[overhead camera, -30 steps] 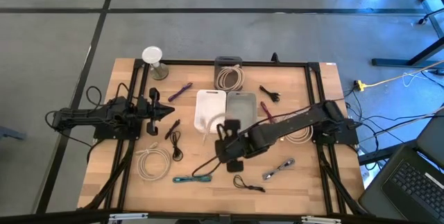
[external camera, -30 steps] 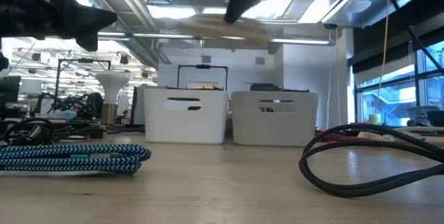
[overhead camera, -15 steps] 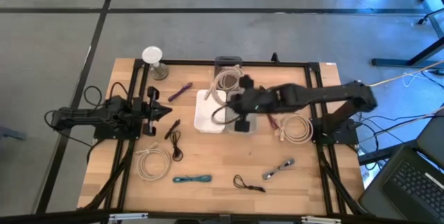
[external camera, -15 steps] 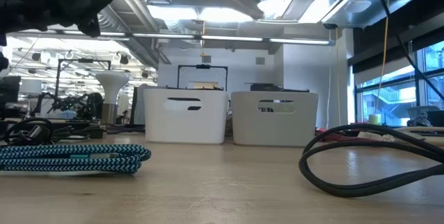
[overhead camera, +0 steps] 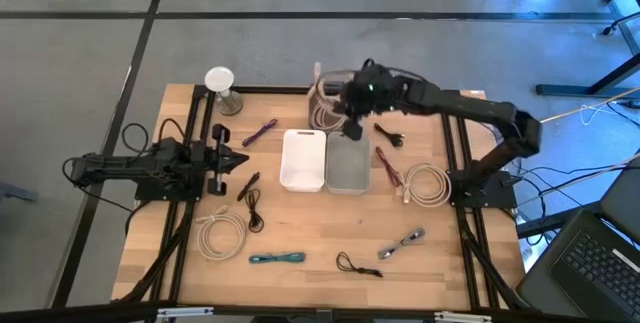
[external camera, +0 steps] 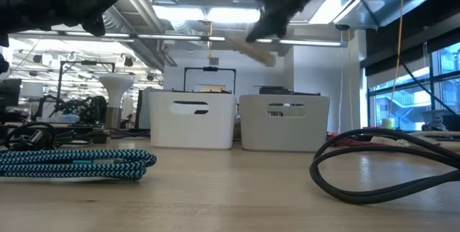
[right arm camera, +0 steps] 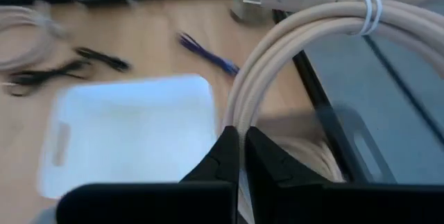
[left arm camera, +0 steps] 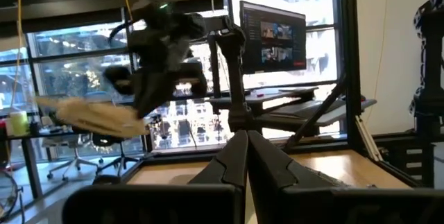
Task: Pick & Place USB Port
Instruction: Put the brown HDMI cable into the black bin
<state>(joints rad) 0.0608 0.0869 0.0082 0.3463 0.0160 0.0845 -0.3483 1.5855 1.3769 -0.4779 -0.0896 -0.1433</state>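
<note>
Right gripper (overhead camera: pixel 352 103) clamps a coiled cream USB cable (right arm camera: pixel 305 50), bundled with a white tie, in the air above the table's far edge, near the 2 white bins (overhead camera: pixel 304 160); left gripper (overhead camera: pixel 243 160), fingers pressed together, waits at the left side

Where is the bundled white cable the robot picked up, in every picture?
High view: the coiled white cable hangs from the right pincer, just behind the white bins.
Low view: it shows blurred, in the air above the white bins.
Left wrist view: blurred, far off, under the right arm.
Right wrist view: pinched between the pincer's fingers.
Shared landmark: the white bins.
</note>
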